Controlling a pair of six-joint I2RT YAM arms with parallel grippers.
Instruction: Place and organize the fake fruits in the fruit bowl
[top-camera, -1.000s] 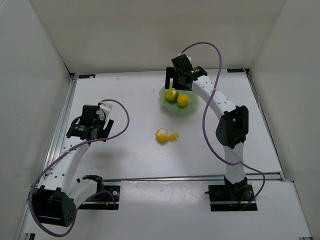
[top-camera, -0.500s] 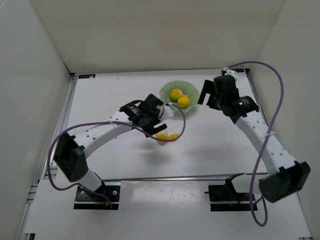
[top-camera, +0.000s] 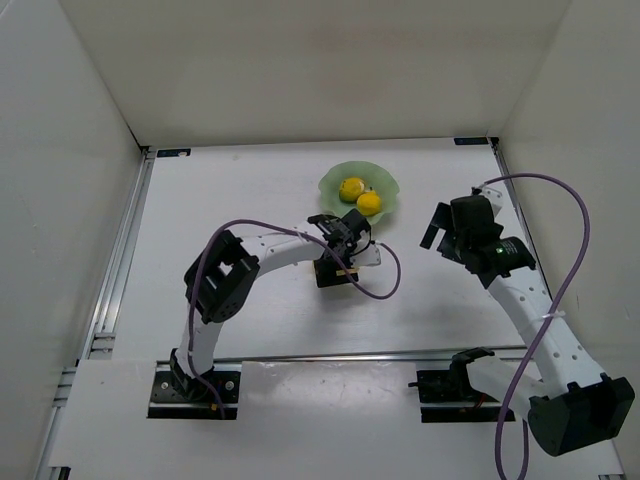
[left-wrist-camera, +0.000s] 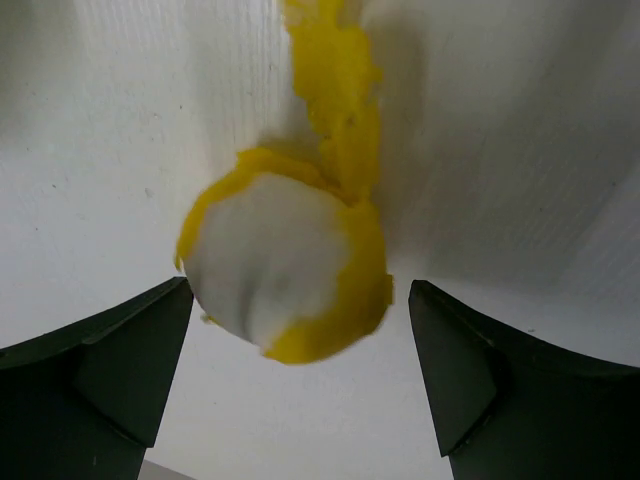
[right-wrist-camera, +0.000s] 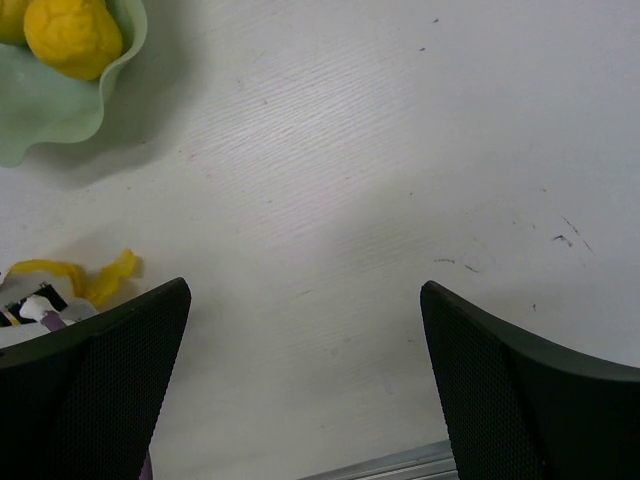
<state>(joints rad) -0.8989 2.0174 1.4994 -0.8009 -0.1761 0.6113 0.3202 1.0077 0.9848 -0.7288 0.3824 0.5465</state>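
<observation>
Straddling the partly peeled lemon-like piece (left-wrist-camera: 285, 265) low in the left wrist view, the left gripper (left-wrist-camera: 300, 355) stands open, a finger on either side. The piece lies on the tabletop (left-wrist-camera: 520, 120), just below the fruit bowl (top-camera: 330, 186) at the overhead frame's centre. It looks light, hollow and slick, so pinch the rounded body gently, not the thin tail; the right gripper (right-wrist-camera: 305, 390), at frame right, is open too.

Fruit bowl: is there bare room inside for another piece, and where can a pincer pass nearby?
Fruit bowl: bare along its far and right side, beyond the two yellow fruits. Its near-left rim is crowded by the left arm, whose open left pincer straddles the partly peeled yellow piece. Table is bare left of the bowl, and between bowl and right pincer.
</observation>
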